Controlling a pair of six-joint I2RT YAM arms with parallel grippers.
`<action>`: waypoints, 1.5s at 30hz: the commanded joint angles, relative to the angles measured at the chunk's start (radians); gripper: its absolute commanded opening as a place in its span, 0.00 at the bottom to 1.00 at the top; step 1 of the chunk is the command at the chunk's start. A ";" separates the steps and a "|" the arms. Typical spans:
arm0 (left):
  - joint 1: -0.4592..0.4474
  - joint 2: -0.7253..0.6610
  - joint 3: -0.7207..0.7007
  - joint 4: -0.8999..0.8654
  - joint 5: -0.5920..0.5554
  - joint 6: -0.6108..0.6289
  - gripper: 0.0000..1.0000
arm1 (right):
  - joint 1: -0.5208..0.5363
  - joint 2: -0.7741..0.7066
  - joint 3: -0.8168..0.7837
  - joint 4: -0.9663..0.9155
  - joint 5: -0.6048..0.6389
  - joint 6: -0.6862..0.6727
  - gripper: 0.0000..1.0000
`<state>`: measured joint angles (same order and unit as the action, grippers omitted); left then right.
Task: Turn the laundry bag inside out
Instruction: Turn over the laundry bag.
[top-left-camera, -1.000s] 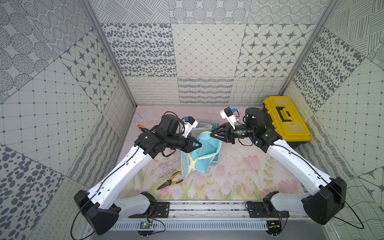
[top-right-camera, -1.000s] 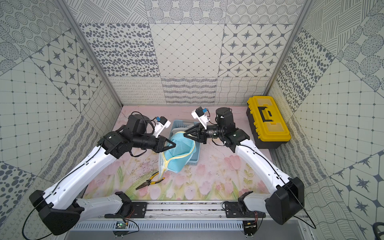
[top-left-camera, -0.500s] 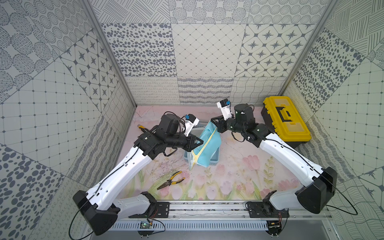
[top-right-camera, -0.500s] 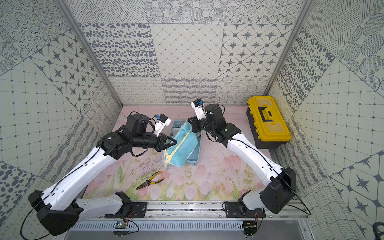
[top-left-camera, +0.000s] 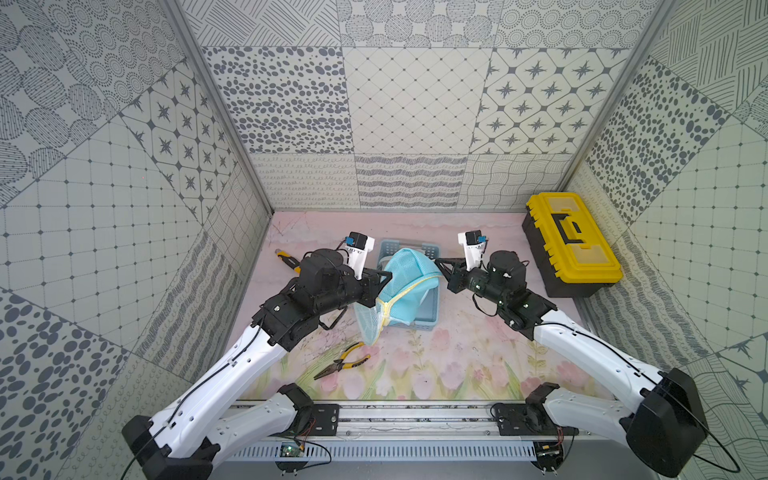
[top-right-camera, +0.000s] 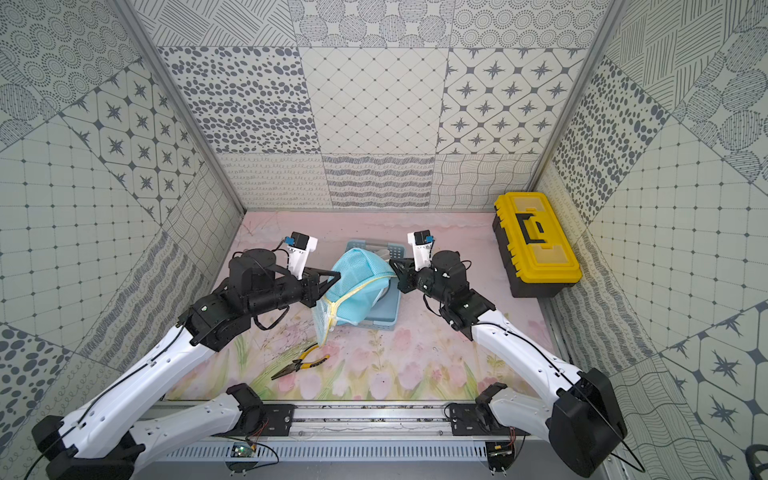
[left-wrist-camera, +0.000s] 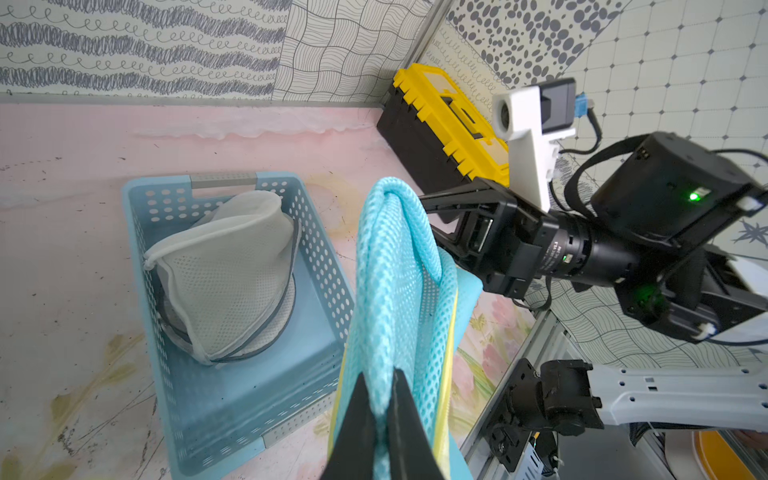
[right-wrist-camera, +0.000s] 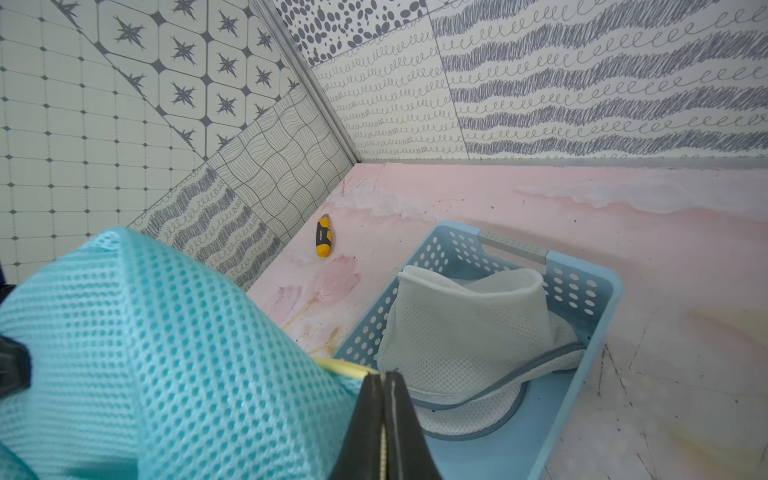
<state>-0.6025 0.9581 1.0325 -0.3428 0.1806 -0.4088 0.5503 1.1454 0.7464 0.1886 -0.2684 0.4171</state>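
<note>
In the top left view, a small yellow and black cutter (top-left-camera: 286, 259) lies at the left of the pink floor, and yellow-handled pliers (top-left-camera: 343, 363) lie lower. The left gripper (top-left-camera: 384, 277) is closed tight on the mesh of the turquoise laundry bag (top-left-camera: 405, 286). The bag hangs in the middle of the frame, lifted over a blue basket (top-left-camera: 428, 322) that holds a white mesh bag (left-wrist-camera: 232, 270). The right gripper (top-left-camera: 439, 262) pinches the bag's yellow-trimmed edge, fingers together. A yellow toolbox (top-left-camera: 571, 245) stands at the right.
</note>
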 joint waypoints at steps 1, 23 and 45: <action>0.001 -0.062 -0.136 0.532 -0.152 -0.079 0.00 | -0.039 0.010 -0.085 0.138 -0.034 0.095 0.00; -0.031 0.056 -0.145 0.760 -0.445 0.002 0.00 | 0.203 0.161 0.347 -0.125 -0.088 0.161 0.69; -0.055 0.037 -0.135 0.707 -0.490 -0.020 0.00 | 0.258 0.311 0.417 -0.256 0.129 0.107 0.00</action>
<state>-0.6579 1.0138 0.8726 0.2928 -0.2951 -0.4175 0.8165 1.4532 1.1851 -0.0696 -0.1459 0.5529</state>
